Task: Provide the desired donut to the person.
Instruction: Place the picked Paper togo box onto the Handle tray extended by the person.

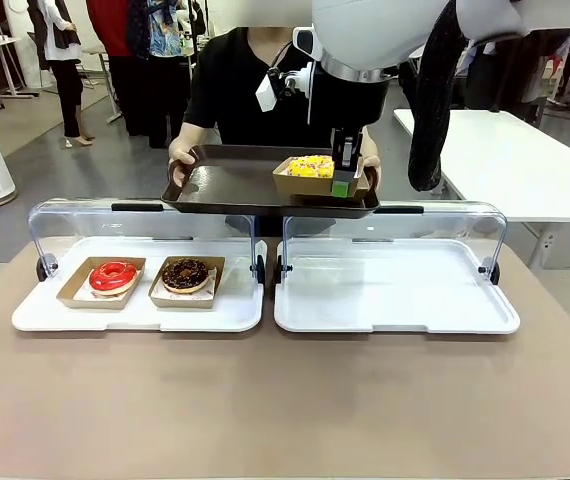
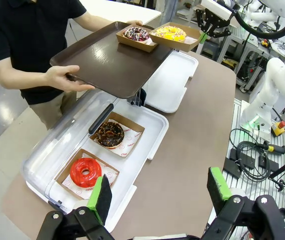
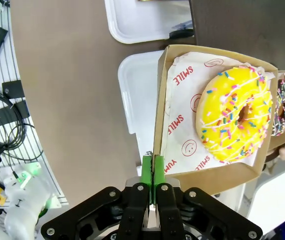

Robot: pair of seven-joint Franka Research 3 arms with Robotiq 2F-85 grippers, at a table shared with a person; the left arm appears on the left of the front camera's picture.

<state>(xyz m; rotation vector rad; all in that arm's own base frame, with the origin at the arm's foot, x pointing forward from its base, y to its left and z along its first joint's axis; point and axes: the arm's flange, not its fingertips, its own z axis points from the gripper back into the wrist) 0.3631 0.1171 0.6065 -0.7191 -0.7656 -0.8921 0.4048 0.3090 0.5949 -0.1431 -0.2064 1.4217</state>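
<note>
**Thin pinch on box wall could slip**

The right gripper [image 3: 153,167] pinches the near wall of the yellow donut's box [image 3: 212,172]. Beyond, the person's brown tray [image 1: 227,182] sits beneath; an early release could tip it. The left gripper [image 2: 157,192] is spread, idle.

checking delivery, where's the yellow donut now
Front view: the yellow donut sits in its box on the right of the person's brown tray, box edge pinched by the right gripper.
</note>
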